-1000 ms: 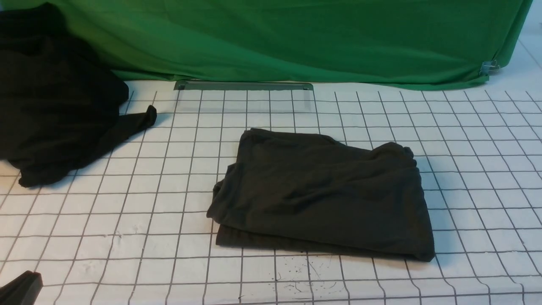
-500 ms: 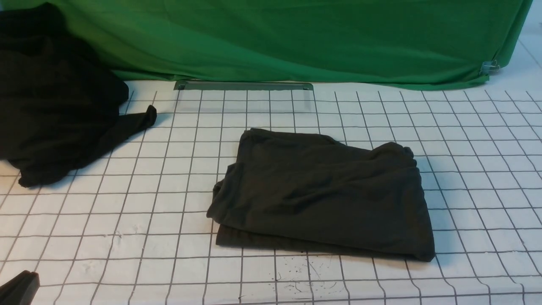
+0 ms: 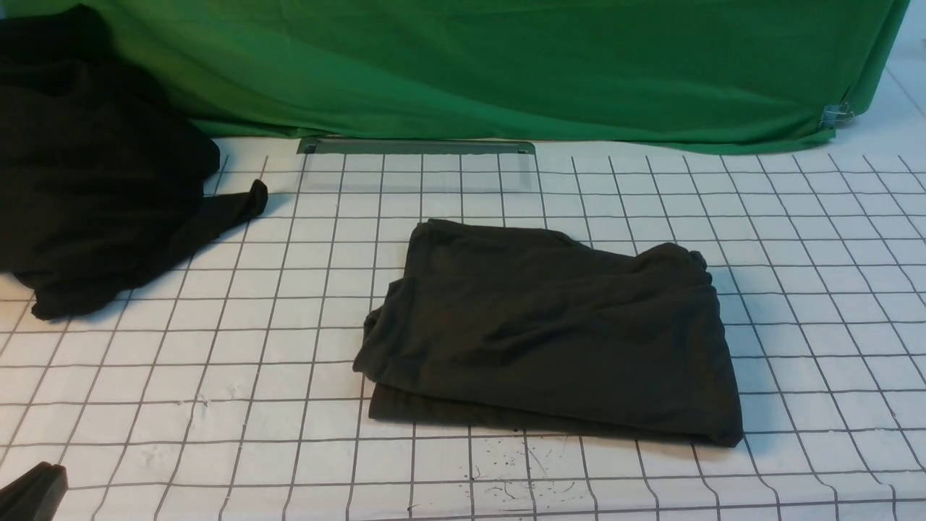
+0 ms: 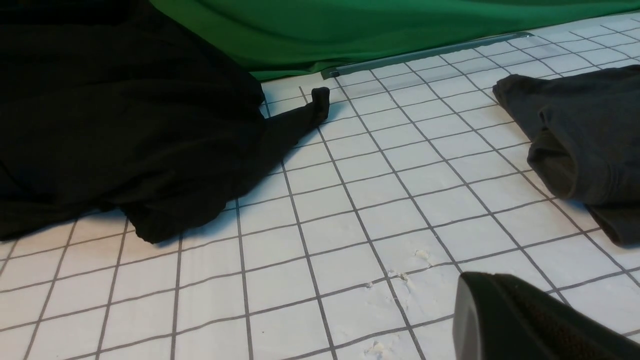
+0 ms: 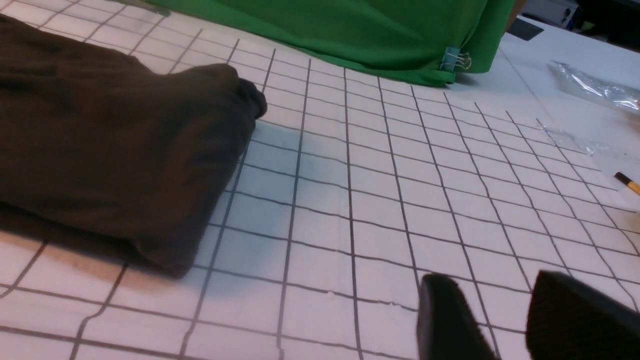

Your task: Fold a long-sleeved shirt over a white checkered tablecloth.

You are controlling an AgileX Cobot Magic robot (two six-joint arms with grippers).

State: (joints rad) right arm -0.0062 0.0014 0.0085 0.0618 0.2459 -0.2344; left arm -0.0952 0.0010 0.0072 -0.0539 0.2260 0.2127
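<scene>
While the folded shirt (image 3: 550, 333) lies free, left end effector (image 4: 530, 320) closed, right end effector (image 5: 505, 320) empty, parted.

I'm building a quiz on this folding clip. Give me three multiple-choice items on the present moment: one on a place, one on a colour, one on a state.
1. Where does the black heap of cloth lie?
A. far left of the tablecloth
B. on the shirt
C. far right

2. What colour is the backdrop sheet?
A. blue
B. green
C. red

3. How is the long-sleeved shirt?
A. spread flat
B. held up by a hand
C. folded in layers, untouched

Answers: 1 A, the front view shows it at far left. 2 B, the sheet is plainly green. 3 C, stacked edges show, and the right hand is apart from it.
</scene>
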